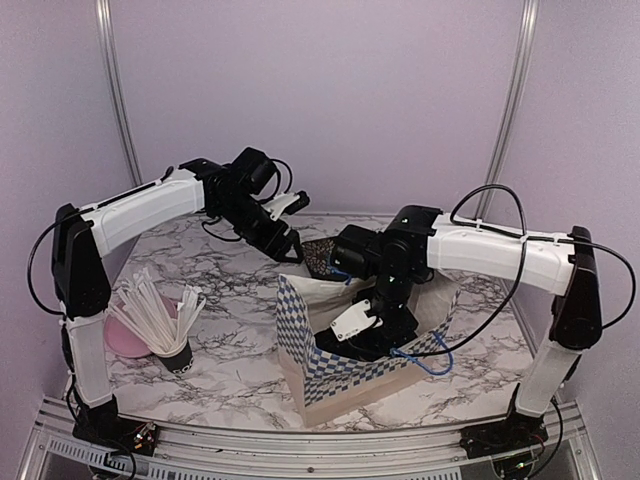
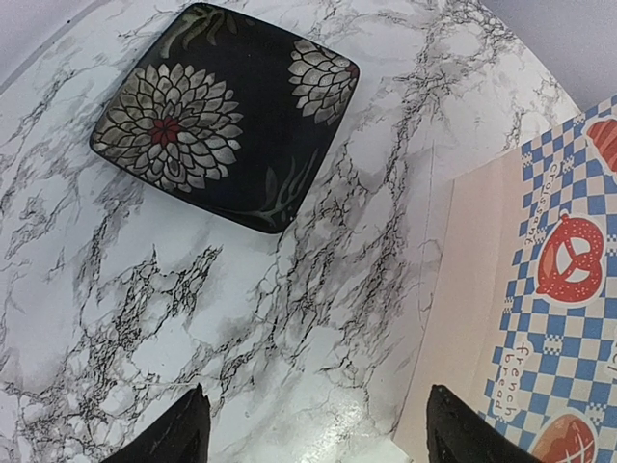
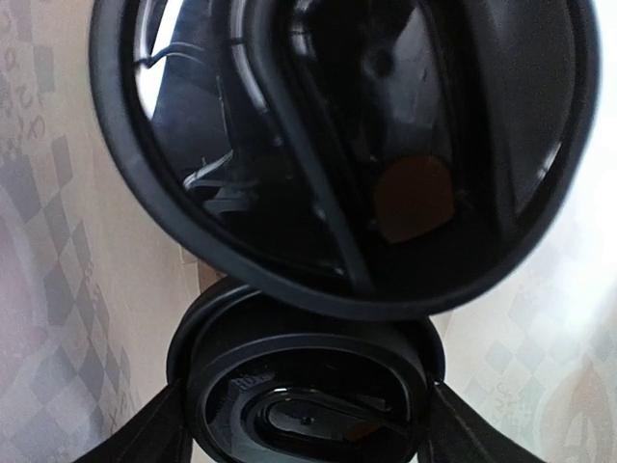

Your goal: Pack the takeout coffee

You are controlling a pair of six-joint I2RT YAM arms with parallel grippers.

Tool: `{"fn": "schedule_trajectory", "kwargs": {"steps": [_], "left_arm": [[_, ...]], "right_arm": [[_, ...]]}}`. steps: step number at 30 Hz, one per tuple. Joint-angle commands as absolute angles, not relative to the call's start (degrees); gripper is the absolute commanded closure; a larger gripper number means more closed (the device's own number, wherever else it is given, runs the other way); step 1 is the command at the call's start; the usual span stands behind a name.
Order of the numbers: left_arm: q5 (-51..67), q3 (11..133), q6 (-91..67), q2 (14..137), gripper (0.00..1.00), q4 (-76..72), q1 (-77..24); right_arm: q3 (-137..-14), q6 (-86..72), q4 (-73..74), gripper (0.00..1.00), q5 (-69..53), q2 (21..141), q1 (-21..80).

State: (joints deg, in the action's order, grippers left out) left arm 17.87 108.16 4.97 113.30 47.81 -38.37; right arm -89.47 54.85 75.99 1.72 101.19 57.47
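Two takeout coffee cups show only as round black lids in the right wrist view, inside the bag. The far lid (image 3: 337, 145) fills the top of the frame. The near lid (image 3: 304, 386) lies between the fingers of my right gripper (image 3: 307, 410), which flank its rim on both sides; contact cannot be made out. From above, my right gripper (image 1: 375, 335) reaches down into the blue-checked paper bag (image 1: 340, 375) and hides the cups. My left gripper (image 2: 316, 405) hangs open and empty over bare marble beside the bag (image 2: 559, 289), behind the bag's far left corner (image 1: 285, 240).
A black square plate with a flower pattern (image 2: 227, 111) lies on the marble behind the bag (image 1: 320, 255). A black cup of white sticks (image 1: 175, 350) stands at the left front beside a pink object (image 1: 130, 340). The bag's pale inner walls (image 3: 58, 241) close in around the right gripper.
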Motion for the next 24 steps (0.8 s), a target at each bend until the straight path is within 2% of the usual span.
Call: {"fn": "schedule_trajectory", "kwargs": {"steps": [1,4,8,24], "left_arm": [[17.2,108.1,5.7,110.1,0.21,48.3,-38.1],[17.1,107.5,5.9,109.3,0.19,48.4,-38.1],[17.2,106.4,6.1,108.0,0.18,48.4,-38.1],[13.1,109.3,6.2,103.1,0.16,51.0,-38.1]], "right_arm": [[-89.2,57.0,78.7,0.18,-0.4,99.4,56.9],[-91.8,57.7,78.7,0.09,-3.1,98.3,56.5],[-94.1,58.2,78.7,0.02,-3.3,98.1,55.5],[-99.6,59.7,78.6,0.01,-7.2,93.7,53.2]]}}
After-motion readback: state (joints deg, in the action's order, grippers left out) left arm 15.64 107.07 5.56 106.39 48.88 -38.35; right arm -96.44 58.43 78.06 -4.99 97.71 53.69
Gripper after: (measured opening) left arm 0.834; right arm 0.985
